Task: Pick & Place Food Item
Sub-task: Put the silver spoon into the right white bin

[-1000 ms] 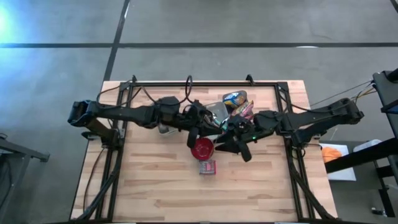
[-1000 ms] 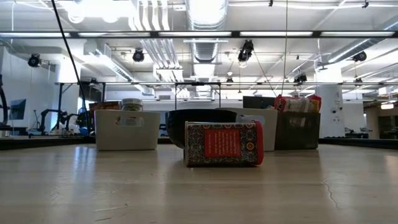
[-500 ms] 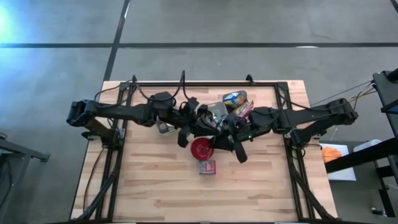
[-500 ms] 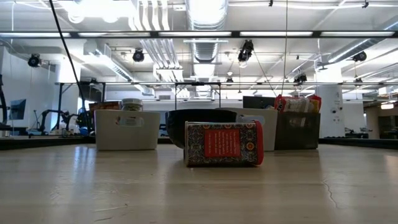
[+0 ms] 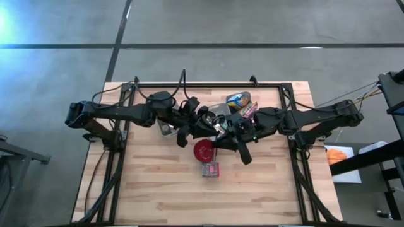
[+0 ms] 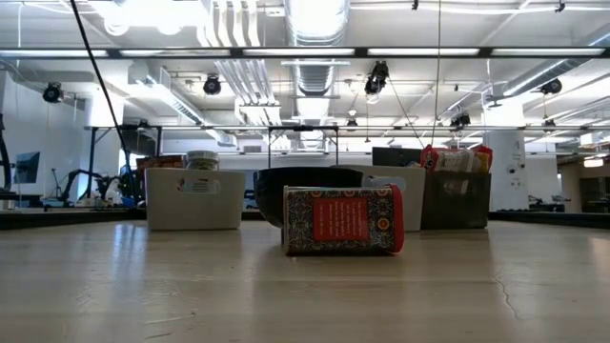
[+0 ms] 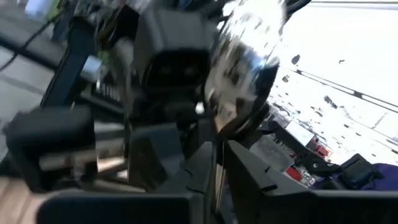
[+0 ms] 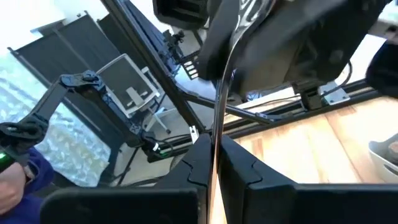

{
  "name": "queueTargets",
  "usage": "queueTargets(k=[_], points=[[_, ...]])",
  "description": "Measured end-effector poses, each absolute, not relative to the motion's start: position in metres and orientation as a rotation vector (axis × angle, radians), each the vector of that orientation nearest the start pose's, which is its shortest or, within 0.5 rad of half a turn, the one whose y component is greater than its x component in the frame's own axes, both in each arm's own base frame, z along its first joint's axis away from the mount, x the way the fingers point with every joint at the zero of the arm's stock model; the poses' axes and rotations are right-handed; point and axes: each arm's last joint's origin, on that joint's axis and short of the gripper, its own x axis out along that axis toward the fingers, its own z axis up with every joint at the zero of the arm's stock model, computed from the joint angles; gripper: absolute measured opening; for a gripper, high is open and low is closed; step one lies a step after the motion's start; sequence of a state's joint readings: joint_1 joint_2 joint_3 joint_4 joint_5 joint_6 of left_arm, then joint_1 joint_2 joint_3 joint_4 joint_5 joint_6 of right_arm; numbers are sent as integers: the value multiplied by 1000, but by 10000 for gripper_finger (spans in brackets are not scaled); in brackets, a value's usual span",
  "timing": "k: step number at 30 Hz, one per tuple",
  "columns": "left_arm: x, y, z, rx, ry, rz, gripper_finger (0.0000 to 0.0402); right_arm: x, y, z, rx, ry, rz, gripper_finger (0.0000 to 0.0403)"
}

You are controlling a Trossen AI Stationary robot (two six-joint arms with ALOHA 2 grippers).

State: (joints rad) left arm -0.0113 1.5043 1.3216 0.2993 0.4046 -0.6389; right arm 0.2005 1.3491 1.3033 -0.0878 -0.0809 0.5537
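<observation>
Above the middle of the desk [image 5: 158, 189], a silvery foil packet [image 7: 245, 56] is held in the air between the 2 arms, just behind a red bowl [image 5: 204, 150]. The left gripper [image 7: 217, 180] is seen nearly closed, with the packet's thin edge pinched between its fingers. The right gripper [image 8: 214, 163] is fully closed on the same packet. From the right wrist the packet is seen edge-on, its long axis running outward in line with the fingers. From the left wrist its crinkled shiny face is shown, and the other arm's dark wrist is crowded directly behind it.

A red patterned box [image 6: 341, 220] is laid on its long side in front of the bowl. A white bin [image 6: 194, 198] with a jar [image 6: 201, 159] and a dark bin [image 6: 456, 198] of snack packs are lined along the far side.
</observation>
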Motion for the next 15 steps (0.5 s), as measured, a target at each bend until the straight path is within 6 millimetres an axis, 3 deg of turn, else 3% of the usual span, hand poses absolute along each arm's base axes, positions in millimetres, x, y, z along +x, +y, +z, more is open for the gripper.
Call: queueTargets(k=[9,15], points=[[347,-14,390,-673,72,-450,110,296,58,395,582,244,182,8],[329,-9,398,-701,143,-416,137,293,53,396,596,239,110,8]])
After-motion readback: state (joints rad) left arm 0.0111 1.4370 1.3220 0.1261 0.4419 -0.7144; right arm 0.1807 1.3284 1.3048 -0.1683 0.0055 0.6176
